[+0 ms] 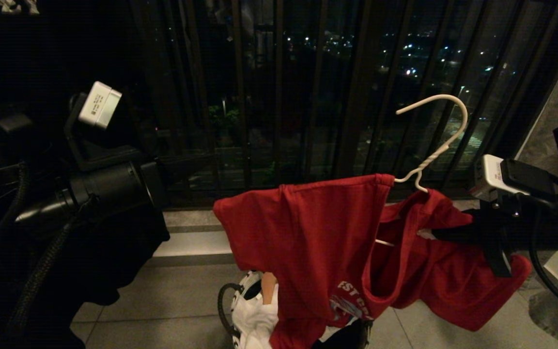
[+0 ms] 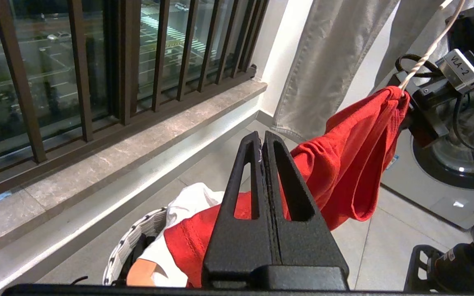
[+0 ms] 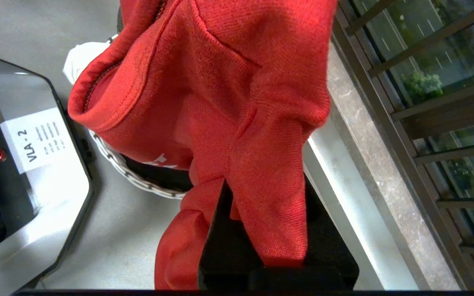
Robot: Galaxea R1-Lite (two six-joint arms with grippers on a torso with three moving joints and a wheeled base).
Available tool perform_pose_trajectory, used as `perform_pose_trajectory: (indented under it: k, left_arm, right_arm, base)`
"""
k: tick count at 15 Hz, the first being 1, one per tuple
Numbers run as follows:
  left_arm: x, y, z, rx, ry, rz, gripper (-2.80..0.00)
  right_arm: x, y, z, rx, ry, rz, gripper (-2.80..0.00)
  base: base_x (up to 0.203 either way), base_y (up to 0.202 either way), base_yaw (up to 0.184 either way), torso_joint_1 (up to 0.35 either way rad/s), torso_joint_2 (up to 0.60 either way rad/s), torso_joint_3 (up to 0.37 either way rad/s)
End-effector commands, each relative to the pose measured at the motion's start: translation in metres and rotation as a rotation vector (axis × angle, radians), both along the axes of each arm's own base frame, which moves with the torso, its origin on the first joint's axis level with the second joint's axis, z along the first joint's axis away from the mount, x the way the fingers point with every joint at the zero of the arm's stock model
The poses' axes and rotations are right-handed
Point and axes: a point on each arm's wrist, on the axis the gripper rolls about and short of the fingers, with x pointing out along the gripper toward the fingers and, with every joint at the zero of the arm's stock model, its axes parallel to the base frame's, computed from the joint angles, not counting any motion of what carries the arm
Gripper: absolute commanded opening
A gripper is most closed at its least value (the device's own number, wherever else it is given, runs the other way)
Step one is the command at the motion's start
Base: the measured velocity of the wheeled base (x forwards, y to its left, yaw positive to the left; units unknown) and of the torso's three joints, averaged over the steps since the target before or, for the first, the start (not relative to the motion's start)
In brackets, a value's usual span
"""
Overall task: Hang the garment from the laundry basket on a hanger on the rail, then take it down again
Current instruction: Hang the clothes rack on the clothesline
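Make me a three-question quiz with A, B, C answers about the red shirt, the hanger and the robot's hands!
1. Where is the laundry basket?
A. on the floor below the garment
B. on the window ledge
C. on the washing machine

2. What colour is the hanger?
A. black
B. tan
C. white

3. How is the left gripper?
A. wide open
B. shut, empty
C. holding the hanger

Answers:
1 A, the basket stands on the tiles under the shirt.
2 C, its wire hook is white.
3 B, its fingers meet with nothing between.

Dark window bars point(image 1: 279, 97) front night city lights above grey floor tiles point(image 1: 182, 291).
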Motion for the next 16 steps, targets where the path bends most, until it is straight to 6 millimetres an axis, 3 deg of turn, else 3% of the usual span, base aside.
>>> perform_pose_trajectory:
  k: [1, 16]
  left_arm:
    - [-0.0006, 0.0001, 0.0008, -0.002, -0.006, -0.003, -2.80]
    - [-0.0020, 0.0006, 0.0023, -0.003, -0.012, -0.003, -2.80]
  right_arm:
    - [-0.0015, 0.0002, 0.0005, -0.001, -0.005, 0.007, -2.80]
    - [0.0075, 0.0052, 0.0066, 0.080, 0.007, -0.013, -2.80]
  base:
    - [0.000, 0.000, 0.000, 0.000, 0.00, 0.000]
    - [0.000, 0.000, 0.000, 0.000, 0.00, 0.000]
